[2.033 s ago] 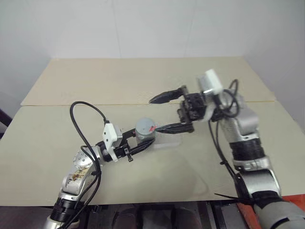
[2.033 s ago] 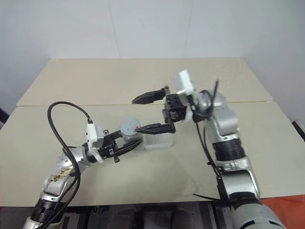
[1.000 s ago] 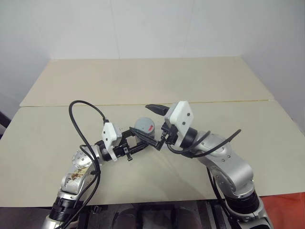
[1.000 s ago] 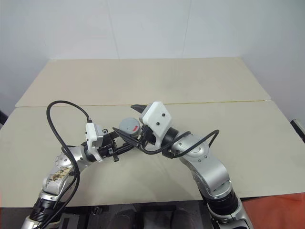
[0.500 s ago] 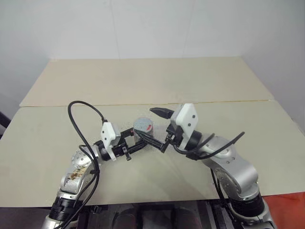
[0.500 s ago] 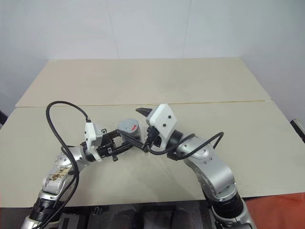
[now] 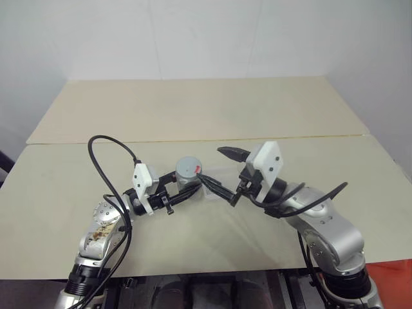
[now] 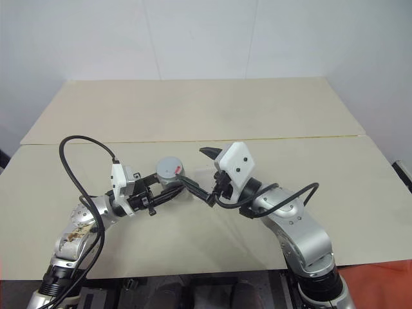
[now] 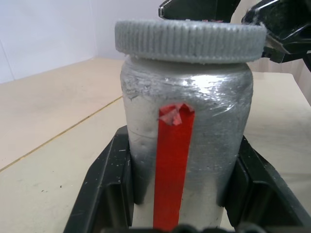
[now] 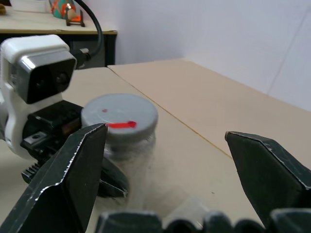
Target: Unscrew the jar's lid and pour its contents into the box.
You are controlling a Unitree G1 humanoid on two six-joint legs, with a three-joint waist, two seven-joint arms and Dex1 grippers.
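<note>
My left gripper is clamped on the upright jar above the table, lid on, while my right gripper stands wide apart beside it, holding nothing.

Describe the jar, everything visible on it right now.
The jar is a small cylinder with a silvery, wrinkled foil-like skin and a red vertical stripe down its side. Its grey ribbed lid, with a red mark on top, is still on. It stands upright, above the table, clamped at the body by the left pincer. The open right pincer sits close beside the lid, not touching it.
</note>
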